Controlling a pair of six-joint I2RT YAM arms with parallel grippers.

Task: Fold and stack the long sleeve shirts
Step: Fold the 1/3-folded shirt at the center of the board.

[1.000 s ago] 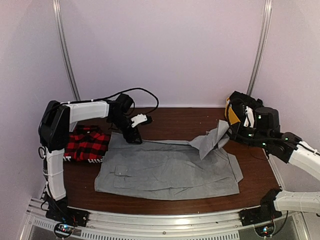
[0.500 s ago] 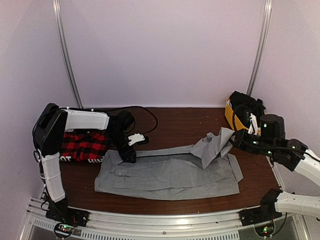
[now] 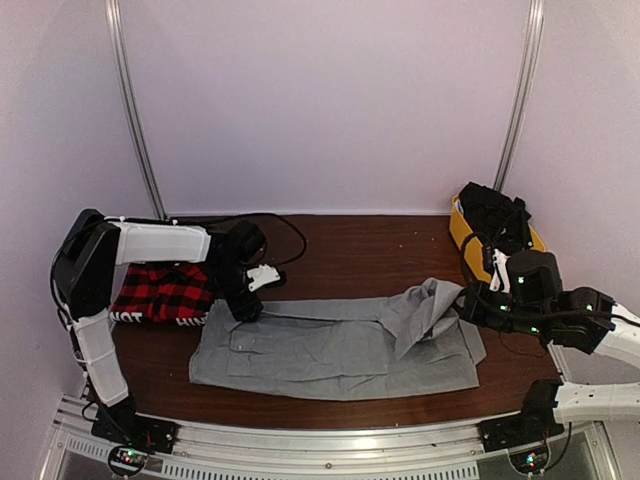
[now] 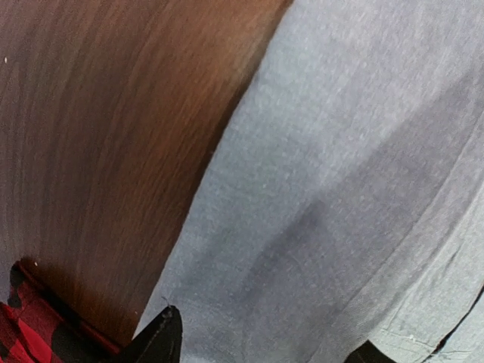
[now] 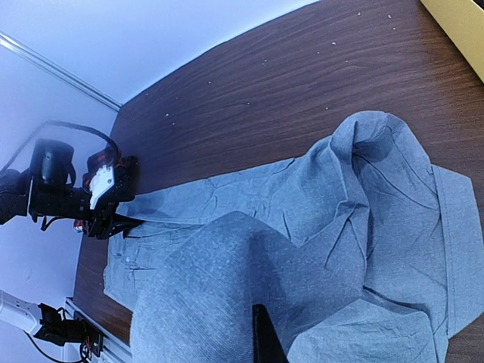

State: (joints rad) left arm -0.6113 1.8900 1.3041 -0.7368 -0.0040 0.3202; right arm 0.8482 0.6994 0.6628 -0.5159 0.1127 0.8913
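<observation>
Right gripper (image 3: 464,303), centre right, clamps a raised fold of the plain grey cloth shirt (image 3: 330,352); left gripper (image 3: 241,310), centre left, holds fingers (image 4: 162,340) spread over its corner

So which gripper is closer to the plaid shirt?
Left. The left gripper is right beside the plaid shirt; the right gripper is across the table, pinching the grey shirt.

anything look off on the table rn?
Yes: the plain grey button-up cloth shirt is not flat. Its right end is bunched in a raised, creased heap where the right gripper pinches it. The rest lies fairly smooth.
</observation>
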